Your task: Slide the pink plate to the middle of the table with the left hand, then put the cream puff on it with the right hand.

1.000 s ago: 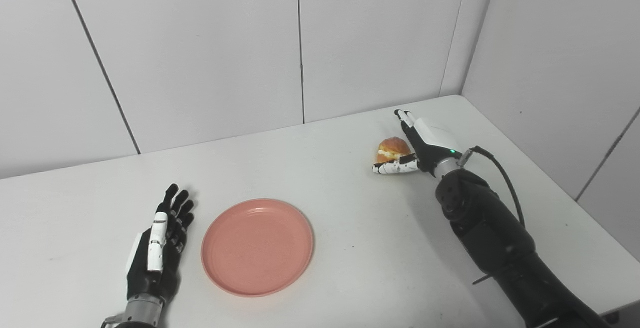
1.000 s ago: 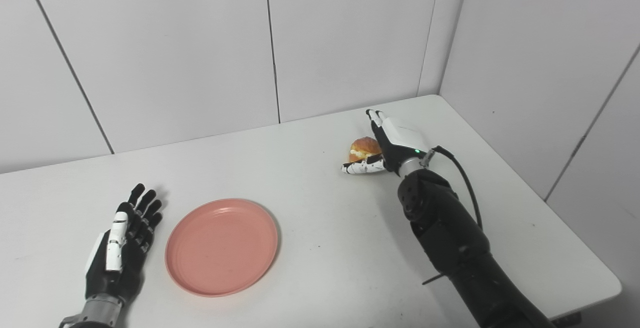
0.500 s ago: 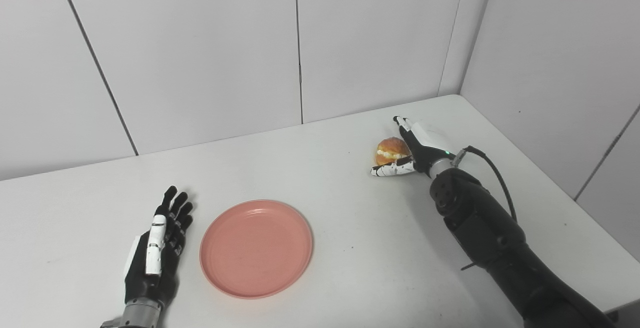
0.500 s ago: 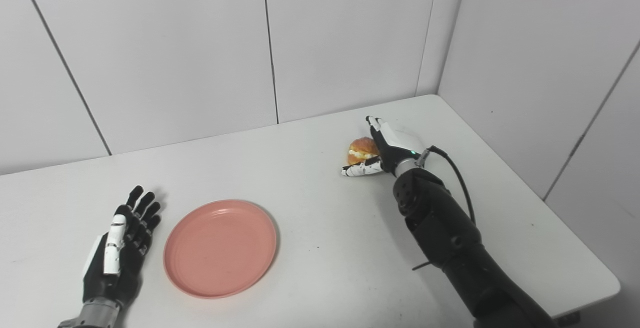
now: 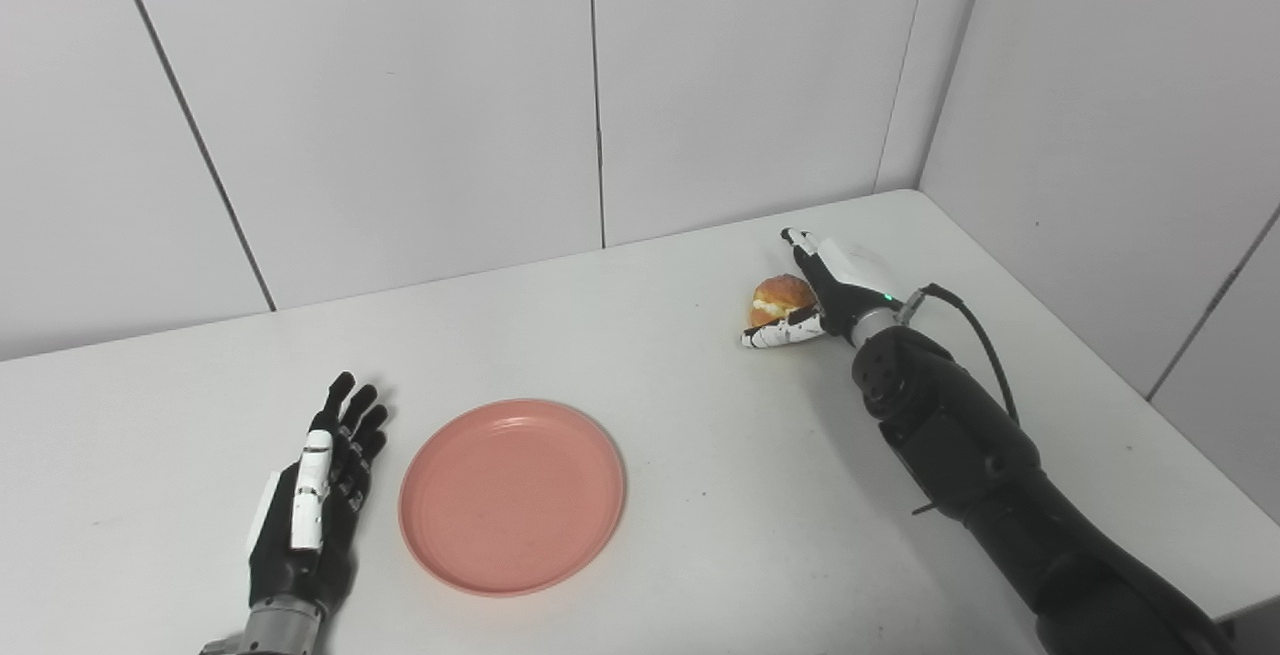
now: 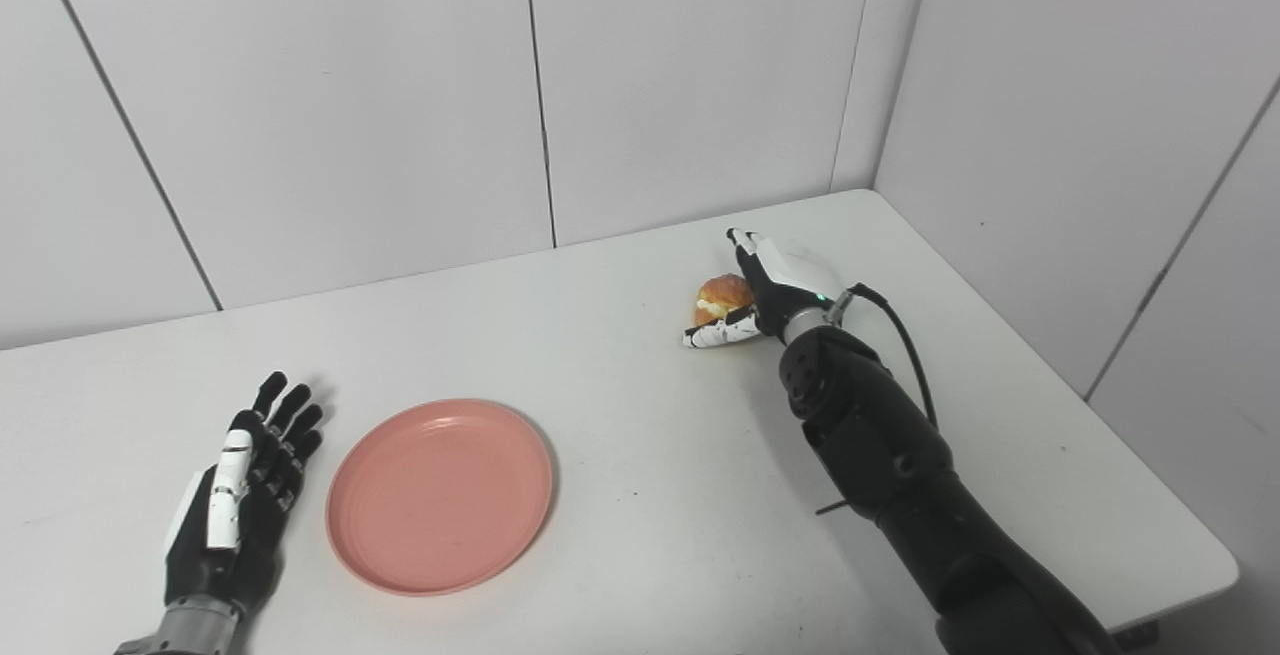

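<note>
- No brand, label or legible writing is seen on any item.
- Nearest, the left hand point(image 5: 310, 505) is held on edge, thumb up, with its palm facing the plate, fingers extended and spread, nothing grasped; it lies just beside the left rim of the pink plate point(image 5: 512, 495) without touching it.
- The pink plate is shown as a round, shallow, salmon-pink dish with a raised rim, resting near the front of the table.
- Farther back, toward the right corner, the cream puff point(image 5: 774, 299) is seen: a golden-brown bun split by a band of white cream.
- The right hand point(image 5: 822, 293) is cupped beside it, thumb extended in front and fingers behind, not closed on it.
</note>
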